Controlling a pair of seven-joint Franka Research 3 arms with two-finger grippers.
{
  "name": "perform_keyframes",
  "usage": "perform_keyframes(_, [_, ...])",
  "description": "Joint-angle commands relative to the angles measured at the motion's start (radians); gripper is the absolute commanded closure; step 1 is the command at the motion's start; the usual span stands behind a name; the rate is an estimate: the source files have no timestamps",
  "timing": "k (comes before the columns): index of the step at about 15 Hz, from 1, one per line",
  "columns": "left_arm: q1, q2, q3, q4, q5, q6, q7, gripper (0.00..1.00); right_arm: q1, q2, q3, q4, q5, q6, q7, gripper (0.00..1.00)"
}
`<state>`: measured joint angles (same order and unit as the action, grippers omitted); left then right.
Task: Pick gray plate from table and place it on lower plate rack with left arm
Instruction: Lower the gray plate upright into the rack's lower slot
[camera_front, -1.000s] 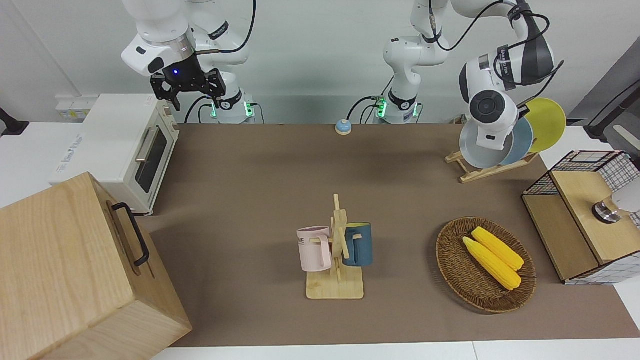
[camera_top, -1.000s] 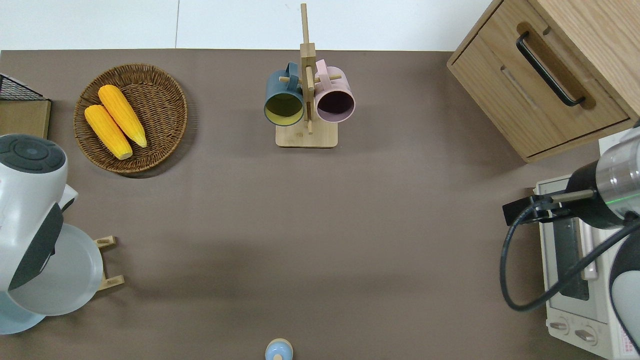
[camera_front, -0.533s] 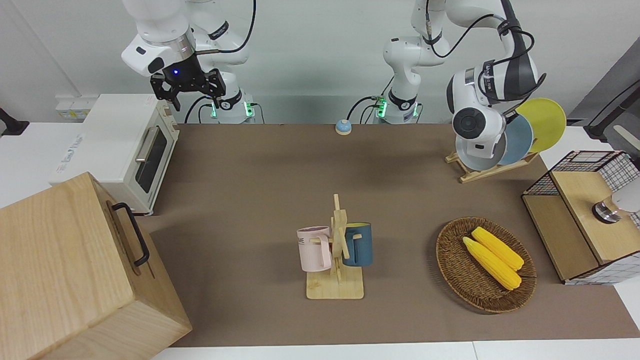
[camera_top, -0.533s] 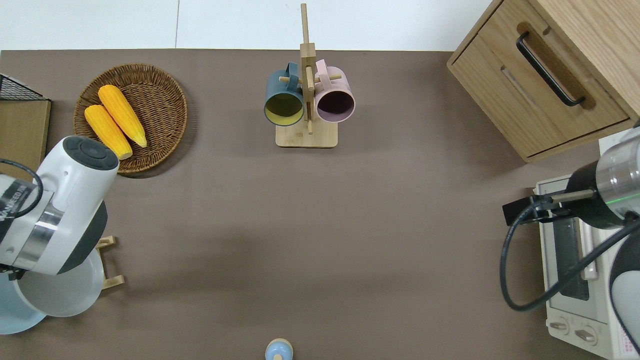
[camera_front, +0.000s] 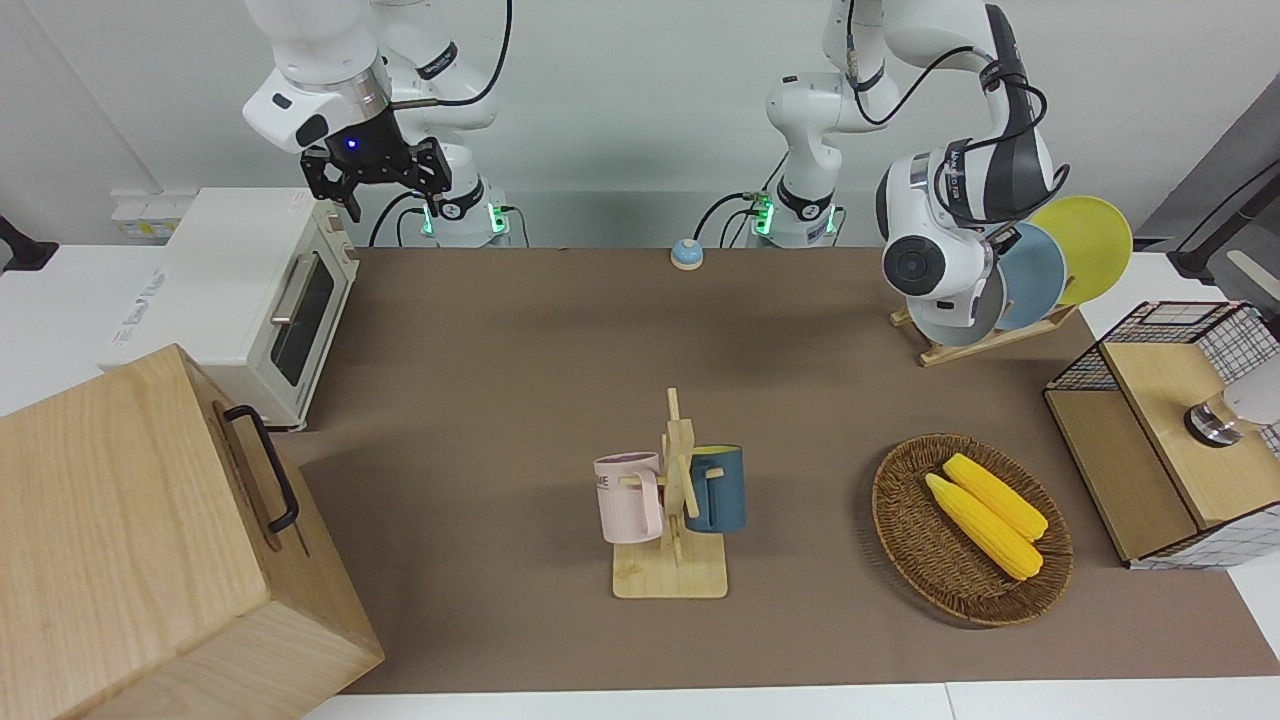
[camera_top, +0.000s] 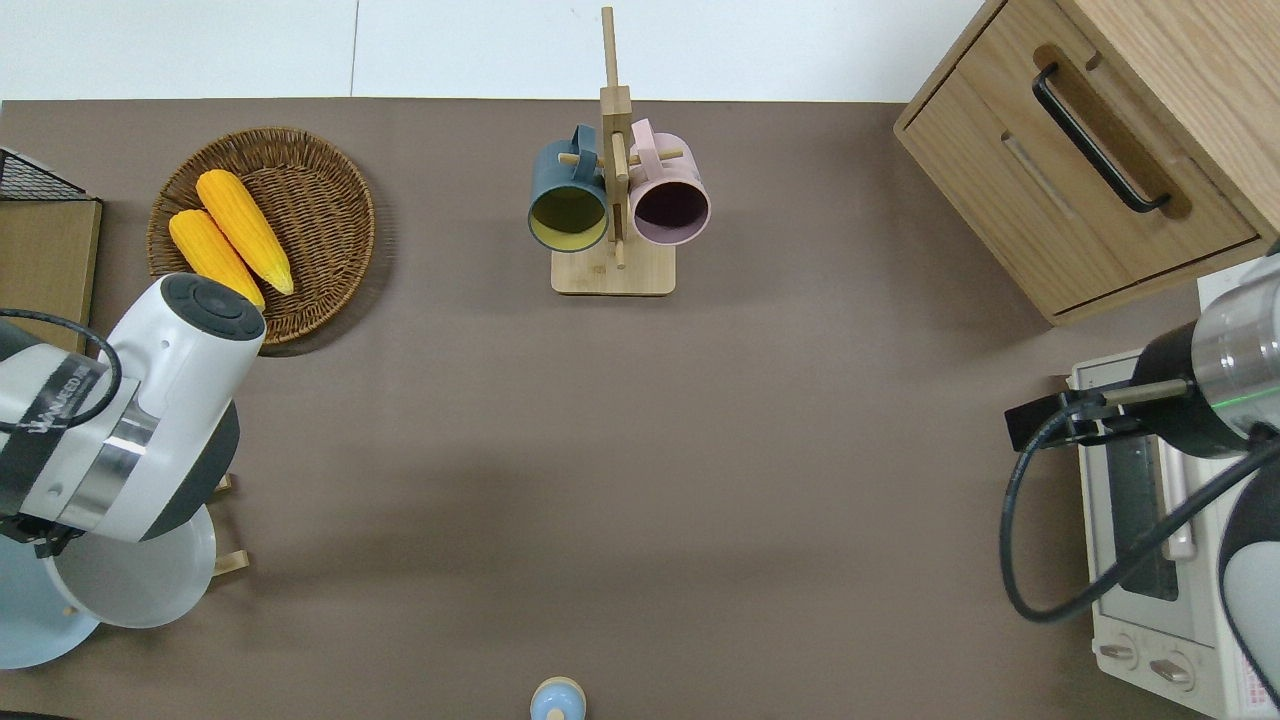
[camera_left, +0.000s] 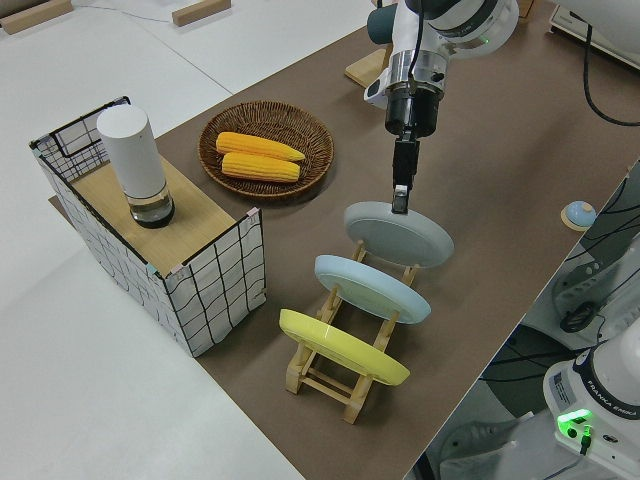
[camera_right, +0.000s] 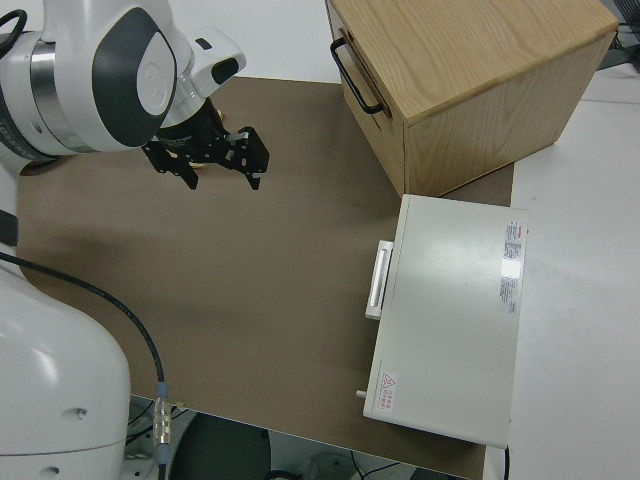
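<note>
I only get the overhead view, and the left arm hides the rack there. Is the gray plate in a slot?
Observer: In the left side view the gray plate is tilted, with its lower edge down at the low end of the rack.
Operator: Is the end effector on it?
Observer: Yes, the left end effector pinches its upper rim.
Operator: Anything on the rack that I can't see?
Observer: A yellow plate stands at the rack's high end, with the blue plate between it and the gray one.
</note>
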<state>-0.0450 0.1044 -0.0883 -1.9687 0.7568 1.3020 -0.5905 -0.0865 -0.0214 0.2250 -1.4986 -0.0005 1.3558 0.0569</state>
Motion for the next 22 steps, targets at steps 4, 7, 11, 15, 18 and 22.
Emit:
perform_keyframes(4, [-0.01,0.006,-0.004,0.001,0.033,-0.017,-0.019,1.0,-0.013,-0.005,0.007,0.006,0.004,-0.015,-0.003,0.011])
perform_keyframes(7, [-0.01,0.008,-0.005,-0.001,0.03,-0.015,-0.032,1.0,-0.015,-0.005,0.007,0.006,0.004,-0.015,-0.003,0.011])
perform_keyframes(11, [-0.01,0.047,-0.013,-0.002,0.026,-0.01,-0.075,0.99,-0.015,-0.005,0.007,0.006,0.004,-0.015,-0.003,0.011])
perform_keyframes(15, [-0.009,0.051,-0.021,-0.001,0.012,0.017,-0.062,0.61,-0.013,-0.005,0.007,0.006,0.004,-0.015,-0.003,0.011])
perform_keyframes(18, [-0.009,0.043,-0.021,0.013,-0.029,0.025,-0.045,0.0,-0.015,-0.005,0.007,0.006,0.004,-0.015,-0.003,0.011])
perform_keyframes(22, [-0.003,0.028,-0.036,0.054,-0.158,0.123,-0.107,0.0,-0.013,-0.005,0.007,0.006,0.004,-0.015,-0.003,0.011])
